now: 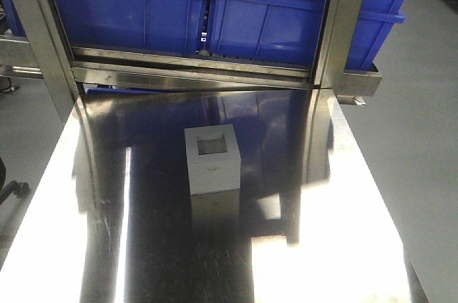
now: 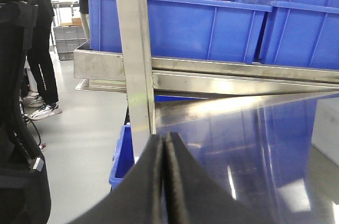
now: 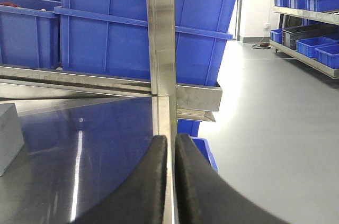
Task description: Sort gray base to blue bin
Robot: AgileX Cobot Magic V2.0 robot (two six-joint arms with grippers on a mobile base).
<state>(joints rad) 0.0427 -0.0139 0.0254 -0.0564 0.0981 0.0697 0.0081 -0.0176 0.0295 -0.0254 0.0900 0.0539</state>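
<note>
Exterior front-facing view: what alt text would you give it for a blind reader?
A small gray base, a cube with a square recess on top, sits on a shiny steel table. Behind it, two blue bins stand on a raised steel shelf.

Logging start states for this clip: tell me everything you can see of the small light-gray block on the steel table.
The small light-gray cube-like block looks like matte plastic with plain flat sides. Its top face holds a square recess with a darker floor inside a thick border. It stands upright and flat near the middle of the reflective stainless-steel table, slightly turned against the table's edges. Only the table touches it; its reflection shows below. The right wrist view catches one plain side.
</note>
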